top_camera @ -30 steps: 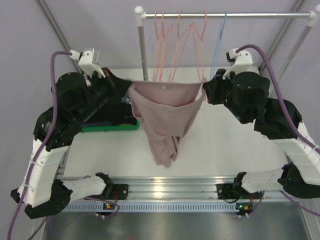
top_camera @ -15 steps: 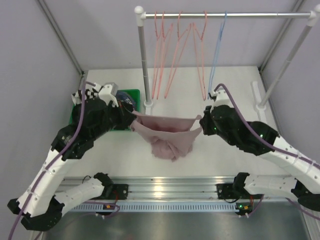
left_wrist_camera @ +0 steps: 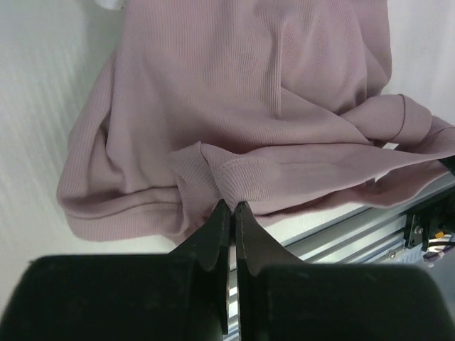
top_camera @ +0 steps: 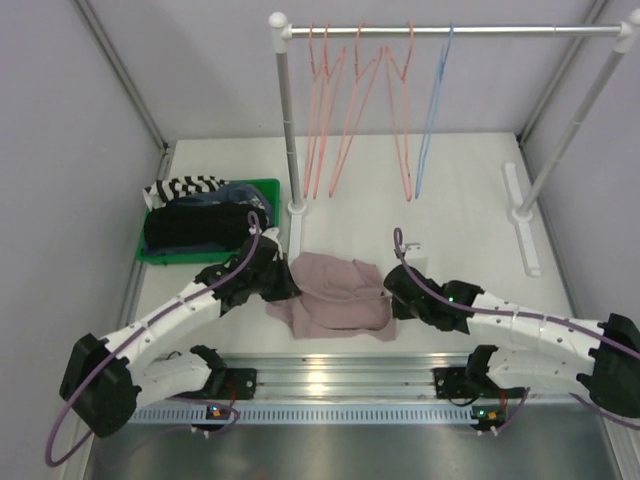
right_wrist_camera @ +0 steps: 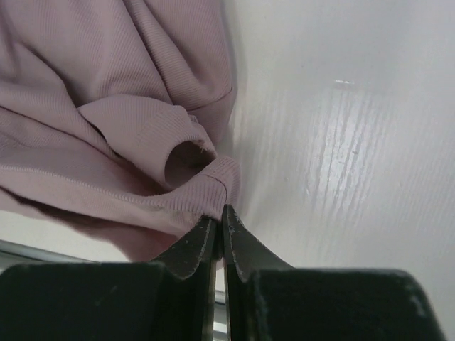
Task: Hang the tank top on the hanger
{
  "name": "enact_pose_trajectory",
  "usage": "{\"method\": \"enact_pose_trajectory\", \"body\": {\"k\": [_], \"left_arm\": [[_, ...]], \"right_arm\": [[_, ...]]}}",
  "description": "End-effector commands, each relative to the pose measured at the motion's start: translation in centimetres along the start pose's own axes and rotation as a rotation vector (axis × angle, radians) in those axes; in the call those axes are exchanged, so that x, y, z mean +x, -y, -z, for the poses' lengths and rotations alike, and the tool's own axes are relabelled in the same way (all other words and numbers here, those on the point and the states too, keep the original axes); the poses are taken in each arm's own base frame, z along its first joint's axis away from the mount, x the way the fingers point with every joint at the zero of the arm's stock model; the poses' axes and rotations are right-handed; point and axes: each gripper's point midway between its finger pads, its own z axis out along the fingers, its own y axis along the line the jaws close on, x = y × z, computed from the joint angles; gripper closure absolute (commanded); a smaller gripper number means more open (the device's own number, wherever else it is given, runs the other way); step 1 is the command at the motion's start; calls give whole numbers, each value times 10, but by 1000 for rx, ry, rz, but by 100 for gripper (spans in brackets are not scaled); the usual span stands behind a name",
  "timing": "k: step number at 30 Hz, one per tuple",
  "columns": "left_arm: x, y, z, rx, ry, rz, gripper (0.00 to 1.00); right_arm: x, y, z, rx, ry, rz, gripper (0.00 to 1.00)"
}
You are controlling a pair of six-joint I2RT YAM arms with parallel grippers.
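Tank top (top_camera: 335, 295) lies bunched, long axis seemingly left-right.

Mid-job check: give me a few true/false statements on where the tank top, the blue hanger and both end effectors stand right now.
1. The tank top lies bunched on the table. True.
2. The right end effector holds the light-blue hanger. False: the hanger hangs on the rail; the right end effector is shut on the tank top's edge.
3. The left end effector is shut on a fold of the tank top's edge. True.
4. The tank top is already on the light-blue hanger. False: the two are apart, the top on the table and the hanger on the rail.
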Motion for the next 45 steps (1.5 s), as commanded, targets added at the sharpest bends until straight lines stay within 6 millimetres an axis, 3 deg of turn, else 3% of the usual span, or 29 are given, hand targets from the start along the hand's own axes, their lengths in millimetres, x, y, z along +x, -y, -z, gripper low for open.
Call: {"method": "enact_pose_trajectory", "body": {"k": [1,4,8,11,19,26,29,30,32,33,36,38,43,45], "left_arm": [[-29,33,-14,135,86,-4,94],[-28,31,-25,124,69,-13,78],[-32,33,-23,125,81,-31,54],[-36,34,-15,120,99,-45,46],[-47,22,8,39,161,-48,44],[-48,22,29,44,195,-27,44],[-48,23,37,54,205,-24,44],[-48,24,39,56,208,-24,44],[-49,25,43,62,217,-23,44],[-49,25,45,62,213,-25,44],[-51,28,50,67,220,-30,44],[-52,29,53,68,221,-35,44],[-53,32,59,79,225,-38,44],[-53,34,60,85,222,-44,44]], "right_arm": [[-22,-26,-17,-64,72,-96,95],[-22,-30,-24,-59,63,-90,81],[-26,-35,-20,-76,65,-89,66],[-29,-35,-14,-90,70,-96,55],[-37,-33,19,-168,107,-122,38],[-36,-15,47,-152,99,-143,39],[-45,-9,71,-177,132,-152,42],[-62,-11,90,-212,181,-167,43],[-76,-6,109,-205,222,-149,43],[-97,-11,131,-240,267,-161,43],[-128,-17,162,-248,317,-125,44],[-148,-12,175,-204,363,-95,44],[-226,6,230,-49,565,-96,44],[-256,4,247,-16,633,-103,44]]}}
